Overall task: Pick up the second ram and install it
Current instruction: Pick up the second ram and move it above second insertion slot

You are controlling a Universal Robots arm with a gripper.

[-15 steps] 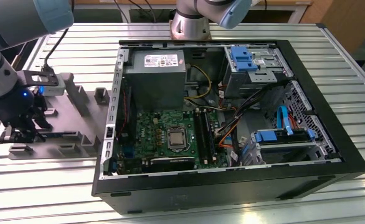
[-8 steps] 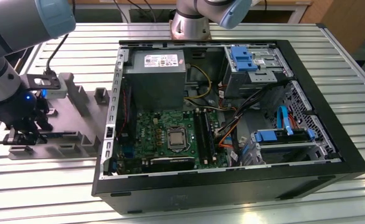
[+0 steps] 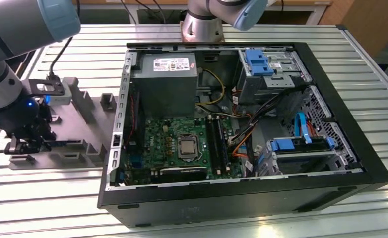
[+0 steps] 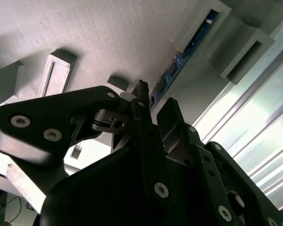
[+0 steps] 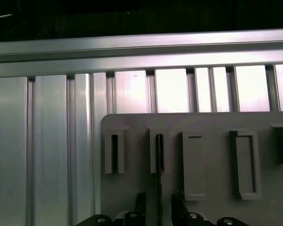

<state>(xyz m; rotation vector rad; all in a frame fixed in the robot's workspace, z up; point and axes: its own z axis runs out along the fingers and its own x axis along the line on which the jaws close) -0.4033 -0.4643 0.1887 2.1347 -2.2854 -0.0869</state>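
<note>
The slatted worktop [image 3: 353, 64] carries the open computer case [image 3: 247, 198] and, on the exterior view's left, a grey holder plate [image 3: 81, 131]. No step of the task looks finished. The second ram [image 5: 159, 157] stands on edge in a holder slot on that plate, well apart from the case. The claw [image 5: 159, 195] sits low over it, only partly open, with one finger on each side and gaps showing in the first wrist view. Gripping, lifting and seating are all left to do. It is hard to make out whether the memory slots [image 3: 215, 141] on the motherboard [image 3: 174, 134] hold a stick already. The ram's lower edge is hidden inside its holder.
</note>
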